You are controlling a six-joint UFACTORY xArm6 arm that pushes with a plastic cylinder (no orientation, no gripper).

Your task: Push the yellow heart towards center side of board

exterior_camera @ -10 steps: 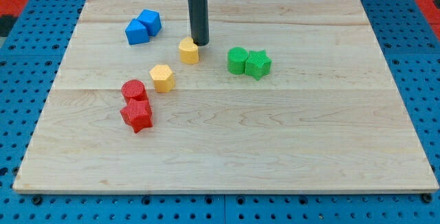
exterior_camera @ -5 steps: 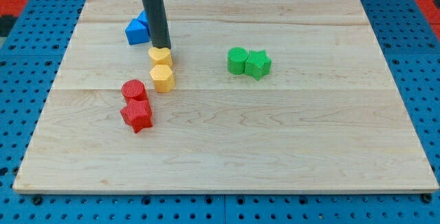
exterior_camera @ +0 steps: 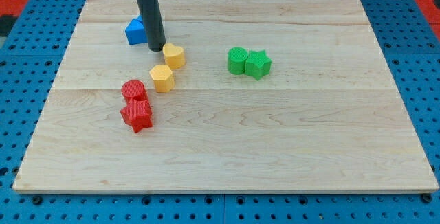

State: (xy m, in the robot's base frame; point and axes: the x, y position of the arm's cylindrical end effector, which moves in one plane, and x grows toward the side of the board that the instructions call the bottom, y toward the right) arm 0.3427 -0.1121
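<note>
Small yellow plastic heart block [exterior_camera: 174,56] | light, rigid, slides easily (may spin) | my tip [exterior_camera: 157,48] just left of it, no pincer | you push its left face squarely.

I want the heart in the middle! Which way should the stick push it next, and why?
Probably toward the view's lower right. My tip sits just left of the yellow heart, almost touching, and the board's middle lies to the heart's lower right, so a short push that way should help.
</note>
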